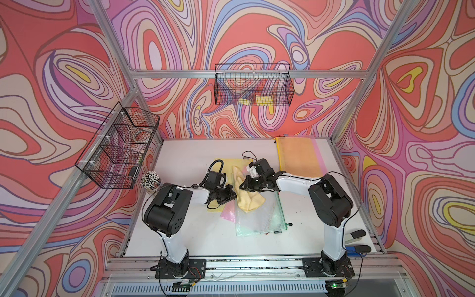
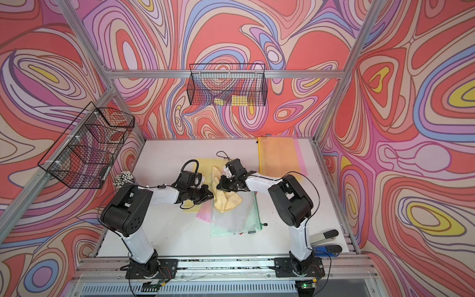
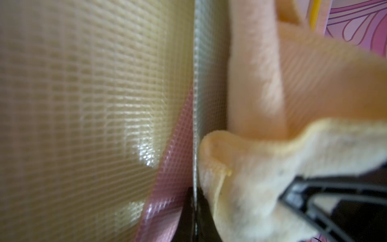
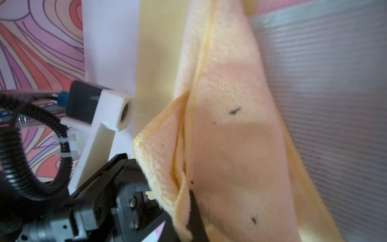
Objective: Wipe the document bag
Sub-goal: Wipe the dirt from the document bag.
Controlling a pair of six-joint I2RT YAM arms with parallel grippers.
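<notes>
A clear greenish mesh document bag [image 1: 259, 218] [image 2: 236, 218] lies mid-table, on top of a pink bag [image 1: 227, 214] and a yellow bag [image 1: 223, 163]. A pale yellow cloth [image 1: 248, 199] [image 2: 227, 200] rests crumpled on its far end. My left gripper [image 1: 234, 194] [image 2: 210, 196] is shut on the bag's thin edge [image 3: 195, 104], seen between the dark jaws of that gripper [image 3: 195, 209]. My right gripper [image 1: 243, 185] [image 4: 190, 209] is shut on a fold of the cloth [image 4: 230, 146], which carries dark specks. The two grippers nearly touch.
An orange-yellow bag [image 1: 299, 156] lies at the back right of the table [image 1: 180, 231]. A cup of pens [image 1: 150, 180] stands at the left edge. Wire baskets hang on the left wall [image 1: 118, 146] and back wall [image 1: 254, 86]. Black-handled tools [image 1: 358, 234] lie front right.
</notes>
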